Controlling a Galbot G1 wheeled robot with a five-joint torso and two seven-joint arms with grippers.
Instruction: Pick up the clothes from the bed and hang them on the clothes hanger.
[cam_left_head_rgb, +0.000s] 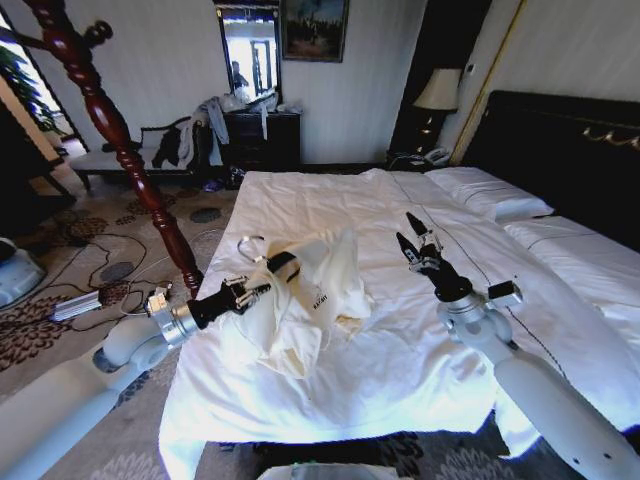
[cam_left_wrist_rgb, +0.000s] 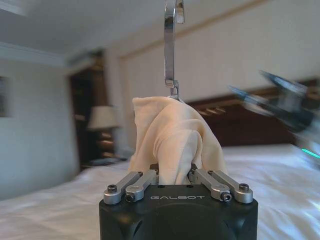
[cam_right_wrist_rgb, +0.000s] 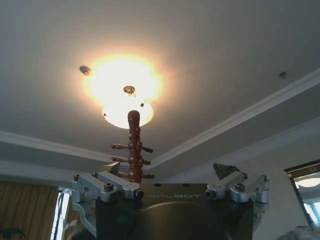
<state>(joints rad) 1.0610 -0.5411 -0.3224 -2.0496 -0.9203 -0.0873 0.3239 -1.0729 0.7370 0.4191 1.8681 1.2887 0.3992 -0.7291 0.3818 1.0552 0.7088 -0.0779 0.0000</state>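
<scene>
Above the bed's (cam_left_head_rgb: 400, 370) left edge, the left gripper (cam_left_head_rgb: 262, 284) clamps the clothes (cam_left_head_rgb: 325, 290) draped on the clothes hanger (cam_left_wrist_rgb: 170, 50), nearer than the open-jawed, empty right gripper (cam_left_head_rgb: 418, 246).

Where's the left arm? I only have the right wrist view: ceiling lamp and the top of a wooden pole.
Observer: The left gripper is over the near left part of the bed, shut on the clothes.
Operator: Is the hanger in there?
Observer: Yes. The silver hook of the clothes hanger sticks out above the fabric, which is draped over the rest of it.
Operator: Is my gripper near it?
Observer: The right gripper is open and empty above the quilt, to the right of the clothes and apart from them.
</scene>
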